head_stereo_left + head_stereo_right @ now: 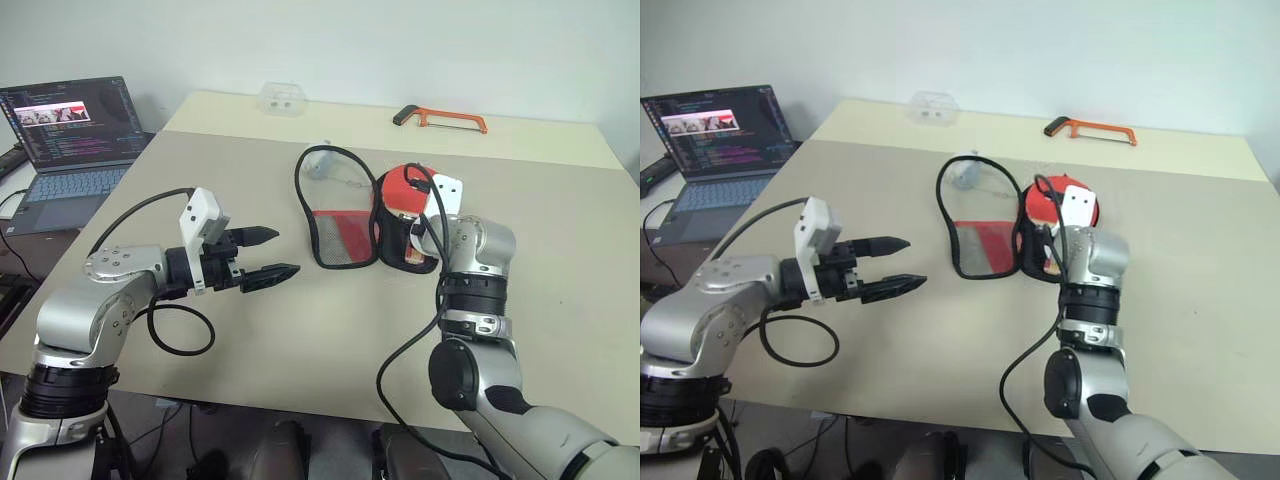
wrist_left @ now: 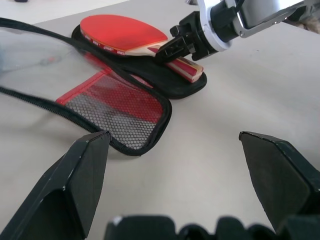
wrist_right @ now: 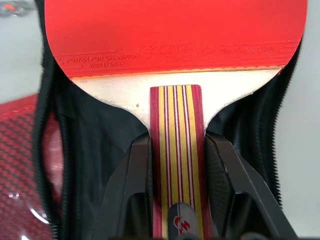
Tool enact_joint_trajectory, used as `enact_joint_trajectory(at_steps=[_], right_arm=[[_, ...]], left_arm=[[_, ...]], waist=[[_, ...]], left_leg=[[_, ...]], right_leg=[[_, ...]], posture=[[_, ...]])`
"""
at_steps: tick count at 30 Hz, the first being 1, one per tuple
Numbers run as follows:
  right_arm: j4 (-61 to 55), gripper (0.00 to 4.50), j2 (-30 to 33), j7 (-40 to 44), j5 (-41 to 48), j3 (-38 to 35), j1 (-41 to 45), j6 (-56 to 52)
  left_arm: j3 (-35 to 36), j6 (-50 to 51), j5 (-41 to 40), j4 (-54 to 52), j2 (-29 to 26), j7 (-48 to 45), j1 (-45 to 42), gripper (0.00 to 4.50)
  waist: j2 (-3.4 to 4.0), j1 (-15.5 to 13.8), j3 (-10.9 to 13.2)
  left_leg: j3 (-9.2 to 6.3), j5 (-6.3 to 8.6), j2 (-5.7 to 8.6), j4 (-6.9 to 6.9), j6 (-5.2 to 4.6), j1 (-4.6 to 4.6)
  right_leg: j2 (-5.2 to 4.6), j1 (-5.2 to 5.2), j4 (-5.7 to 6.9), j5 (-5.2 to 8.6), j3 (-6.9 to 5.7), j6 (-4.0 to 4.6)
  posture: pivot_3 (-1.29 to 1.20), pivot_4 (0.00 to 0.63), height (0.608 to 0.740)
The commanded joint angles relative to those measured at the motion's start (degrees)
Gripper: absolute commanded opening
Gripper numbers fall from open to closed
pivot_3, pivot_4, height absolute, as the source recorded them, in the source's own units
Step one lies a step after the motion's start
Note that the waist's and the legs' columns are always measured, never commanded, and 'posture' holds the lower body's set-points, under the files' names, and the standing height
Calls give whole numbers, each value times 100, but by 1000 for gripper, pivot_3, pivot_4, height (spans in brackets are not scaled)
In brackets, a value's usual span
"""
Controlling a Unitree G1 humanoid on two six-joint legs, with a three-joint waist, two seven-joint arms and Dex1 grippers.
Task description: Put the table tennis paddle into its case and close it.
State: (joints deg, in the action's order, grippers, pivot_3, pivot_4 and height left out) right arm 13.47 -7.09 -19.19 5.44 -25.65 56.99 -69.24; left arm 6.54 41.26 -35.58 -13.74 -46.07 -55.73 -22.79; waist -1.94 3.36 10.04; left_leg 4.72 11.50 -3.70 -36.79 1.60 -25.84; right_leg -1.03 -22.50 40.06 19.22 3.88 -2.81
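Pinching the striped handle of the table tennis paddle (image 3: 176, 60) with the right gripper (image 3: 177, 200); left gripper (image 1: 262, 256) spread wide, well apart. Lying open on the table (image 1: 560, 250), the case (image 2: 125, 115), paddle blade over its black half. Best to lower flat, seat handle inside the zipper rim (image 3: 42, 130), then let go.

light: bright, even | shadows: soft, faint | blur: left wrist view's near edge
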Motion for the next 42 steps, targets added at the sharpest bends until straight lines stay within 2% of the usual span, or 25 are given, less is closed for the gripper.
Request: enact_joint_trajectory(at_steps=[1, 16, 26, 30, 34, 37, 40, 42], right_arm=[[-65, 1067, -70, -13, 115, 117, 211, 213], [394, 1067, -6, 171, 260, 181, 92, 129], [215, 4374, 50, 254, 264, 420, 45, 130], [-258, 4443, 290, 416, 277, 607, 64, -228], [-1342, 4443, 1053, 1134, 518, 1208, 12, -1100], [-2399, 4443, 2130, 2296, 1248, 1747, -187, -1712], [-2929, 4443, 3097, 3333, 1850, 1888, -377, -1676], [-3017, 4443, 3865, 4317, 2211, 1953, -610, -1139]], left_arm=[[124, -52, 12, -223, -135, 12, 11, 4500], [103, -83, 69, -242, -142, 55, 31, 4500], [77, -217, 272, 7, -47, 232, -141, 4500], [45, -344, 505, 285, 31, 420, -315, 4500], [204, -535, 751, 724, 64, 691, -425, 4500], [294, -764, 949, 1203, 104, 885, -524, 4500], [171, -1009, 1166, 1602, 187, 947, -657, 4500], [-75, -1211, 1399, 1894, 312, 951, -806, 4500]], waist=[[0, -2, 0], [0, 5, 0], [0, 5, 0], [0, 4, 0], [0, -11, 0], [-1, -18, 0], [-1, -38, -1], [-2, -64, -1]], left_leg=[[0, 0, 0, 0, 0, 0], [1, 0, 0, 1, 0, 0], [0, 0, 0, 0, 0, 0], [0, 0, 1, 0, -1, 1], [0, 1, -1, 1, -1, -1], [0, 1, -1, 2, -2, -2], [1, 2, 0, 3, -3, -2], [0, 2, 3, 1, -4, -1]], right_leg=[[0, 0, 0, 0, -1, 0], [0, 0, 0, 0, 0, 0], [-1, 1, 0, 0, 0, 0], [0, 0, 1, 0, 0, 0], [-2, 0, -2, 0, -1, 0], [-2, -1, -5, 0, -1, -1], [0, 0, -8, 1, -1, -1], [1, 6, -10, 1, -3, -1]], posture=[[0, 150, 740], [0, 150, 740], [0, 150, 740], [0, 150, 740], [0, 150, 740], [0, 150, 740], [0, 150, 740], [0, 150, 740]])
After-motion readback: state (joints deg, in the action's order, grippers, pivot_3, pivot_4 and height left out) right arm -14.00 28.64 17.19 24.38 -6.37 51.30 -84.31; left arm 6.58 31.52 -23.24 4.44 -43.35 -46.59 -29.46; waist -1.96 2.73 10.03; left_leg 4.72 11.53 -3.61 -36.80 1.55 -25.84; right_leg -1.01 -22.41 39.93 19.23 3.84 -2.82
